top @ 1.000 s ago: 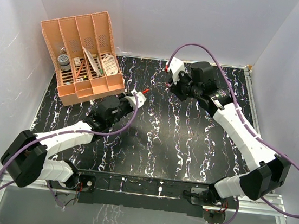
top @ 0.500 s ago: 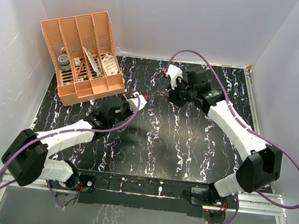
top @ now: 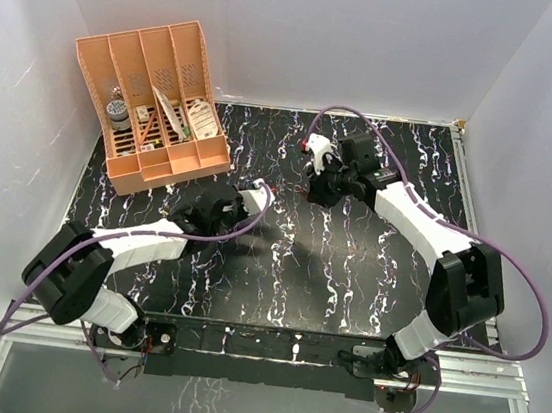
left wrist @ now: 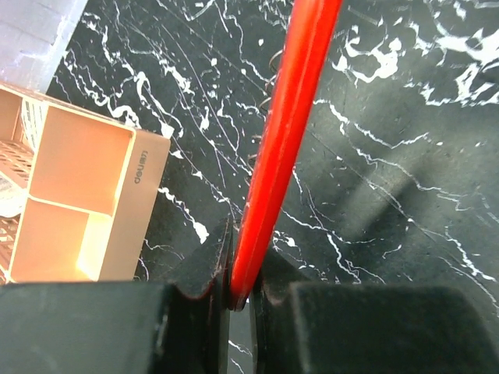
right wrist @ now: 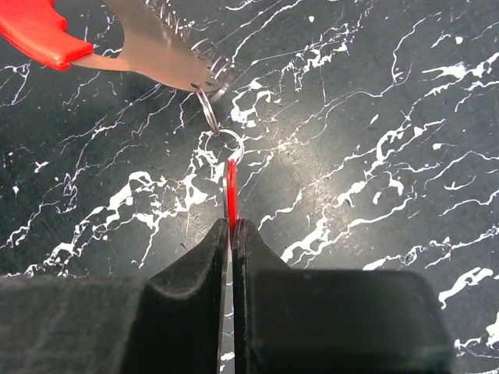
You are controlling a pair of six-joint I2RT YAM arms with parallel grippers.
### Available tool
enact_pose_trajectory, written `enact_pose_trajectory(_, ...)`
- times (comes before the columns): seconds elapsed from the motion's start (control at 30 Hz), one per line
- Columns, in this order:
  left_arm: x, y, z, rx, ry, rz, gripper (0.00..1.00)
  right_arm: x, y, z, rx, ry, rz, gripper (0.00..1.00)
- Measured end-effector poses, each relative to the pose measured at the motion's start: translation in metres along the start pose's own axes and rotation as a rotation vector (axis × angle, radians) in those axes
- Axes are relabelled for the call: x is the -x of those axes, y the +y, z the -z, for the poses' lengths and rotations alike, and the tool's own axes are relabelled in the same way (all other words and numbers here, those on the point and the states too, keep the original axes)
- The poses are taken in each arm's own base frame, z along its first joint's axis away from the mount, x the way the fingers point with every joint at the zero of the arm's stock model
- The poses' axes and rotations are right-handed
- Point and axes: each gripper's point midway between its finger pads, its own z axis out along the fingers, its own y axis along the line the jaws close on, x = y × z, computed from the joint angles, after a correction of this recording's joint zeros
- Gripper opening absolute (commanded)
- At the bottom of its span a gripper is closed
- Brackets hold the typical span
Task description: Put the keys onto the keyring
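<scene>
Right, the key (right wrist: 230, 181) sits edge-on, its red head pinched in my right tool (right wrist: 232, 224), which is clamped nearly closed on it, up over the worktop (right wrist: 374, 156). A small wire ring (right wrist: 223, 143) stands off the key's tip and meets a second little ring (right wrist: 206, 103) at the end of the silver part of the keyring (right wrist: 156, 47). They look to be touching, though I cannot tell whether anything is threaded through.

My left tool (left wrist: 243, 265) has the keyring, jaws narrow, gripping the red rim at its near end. The loop reaches away over the worktop, with the orange organiser (left wrist: 78, 195) off to one side.

I judge lowering the key and keyring together to the worktop to let go is the step in hand. The risks: both grips are thin edge pinches, so any sideways push between the rings could swivel the key or the rim in the pads. If I pull apart too early, the ring may simply slide off. And either piece dropped onto that busy marbled surface would be hard to pick out.
</scene>
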Motion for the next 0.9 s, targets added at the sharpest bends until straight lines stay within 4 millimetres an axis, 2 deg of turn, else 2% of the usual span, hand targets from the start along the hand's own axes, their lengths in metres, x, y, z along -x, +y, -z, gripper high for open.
enact_pose_trajectory(0.33, -0.038, -0.016, -0.021, 0.050, 0.049, -0.070, 0.00, -0.028, -0.002, -0.033, 0.073, 0.053, -0.080, 0.00)
enact_pose_trajectory(0.67, -0.055, -0.024, -0.034, 0.073, 0.071, -0.077, 0.00, -0.050, -0.004, -0.059, 0.112, 0.098, -0.138, 0.00)
enact_pose_trajectory(0.9, -0.061, -0.026, -0.036, 0.104, 0.067, -0.076, 0.00, -0.055, -0.003, -0.068, 0.131, 0.104, -0.161, 0.00)
